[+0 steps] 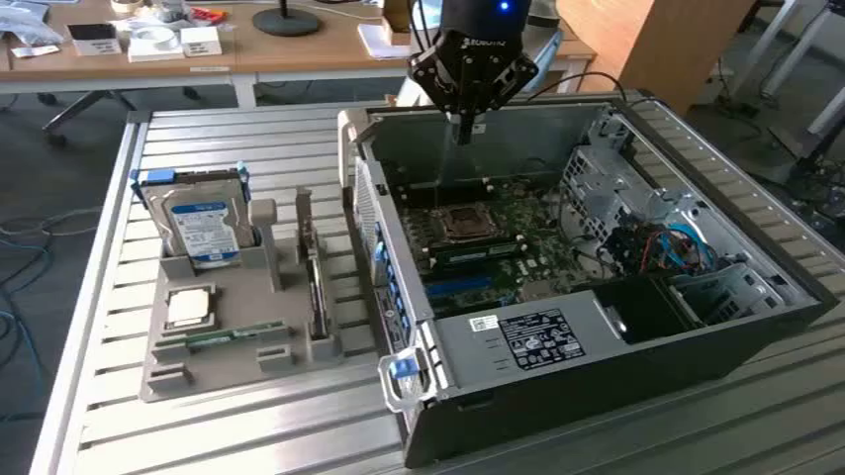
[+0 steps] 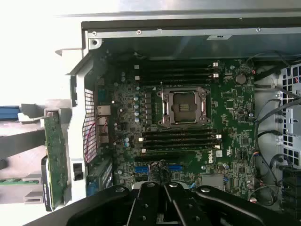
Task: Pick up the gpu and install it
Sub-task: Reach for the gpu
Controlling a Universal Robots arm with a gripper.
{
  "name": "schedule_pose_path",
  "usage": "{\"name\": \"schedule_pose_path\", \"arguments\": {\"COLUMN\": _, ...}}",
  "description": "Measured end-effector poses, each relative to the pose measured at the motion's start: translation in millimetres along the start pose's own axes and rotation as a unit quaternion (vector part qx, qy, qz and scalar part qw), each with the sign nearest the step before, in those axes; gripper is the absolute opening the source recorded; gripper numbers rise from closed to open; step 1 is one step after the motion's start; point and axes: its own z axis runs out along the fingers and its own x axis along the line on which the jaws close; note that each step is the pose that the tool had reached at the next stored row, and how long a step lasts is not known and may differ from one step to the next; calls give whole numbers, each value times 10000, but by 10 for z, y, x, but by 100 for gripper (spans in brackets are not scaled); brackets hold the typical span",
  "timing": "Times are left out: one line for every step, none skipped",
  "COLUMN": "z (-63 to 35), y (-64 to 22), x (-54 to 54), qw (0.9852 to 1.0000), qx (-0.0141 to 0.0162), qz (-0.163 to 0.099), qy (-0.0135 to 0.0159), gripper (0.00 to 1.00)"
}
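Slatted metal table, open computer case beside grey parts tray, gpu upright in tray, gripper clenched on nothing above case, wooden desks behind

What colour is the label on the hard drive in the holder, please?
Blue and white; the hard drive shows best in the exterior view.

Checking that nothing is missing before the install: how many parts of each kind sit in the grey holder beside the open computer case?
Hard drive: 1
Processor chip: 1
Memory stick: 1
gpu: 1
Total: 4
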Motion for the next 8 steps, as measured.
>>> {"name": "schedule_pose_path", "arguments": {"z": 0, "y": 0, "x": 0, "qw": 10000, "qx": 0, "qz": 0, "qy": 0, "gripper": 11}}
{"name": "schedule_pose_path", "arguments": {"z": 0, "y": 0, "x": 0, "qw": 10000, "qx": 0, "qz": 0, "qy": 0, "gripper": 11}}
{"name": "schedule_pose_path", "arguments": {"z": 0, "y": 0, "x": 0, "qw": 10000, "qx": 0, "qz": 0, "qy": 0, "gripper": 11}}
{"name": "schedule_pose_path", "arguments": {"z": 0, "y": 0, "x": 0, "qw": 10000, "qx": 0, "qz": 0, "qy": 0, "gripper": 11}}
{"name": "schedule_pose_path", "arguments": {"z": 0, "y": 0, "x": 0, "qw": 10000, "qx": 0, "qz": 0, "qy": 0, "gripper": 11}}
{"name": "schedule_pose_path", "arguments": {"z": 0, "y": 0, "x": 0, "qw": 10000, "qx": 0, "qz": 0, "qy": 0, "gripper": 11}}
{"name": "schedule_pose_path", "arguments": {"z": 0, "y": 0, "x": 0, "qw": 10000, "qx": 0, "qz": 0, "qy": 0, "gripper": 11}}
{"name": "schedule_pose_path", "arguments": {"z": 0, "y": 0, "x": 3, "qw": 10000, "qx": 0, "qz": 1, "qy": -1, "gripper": 11}}
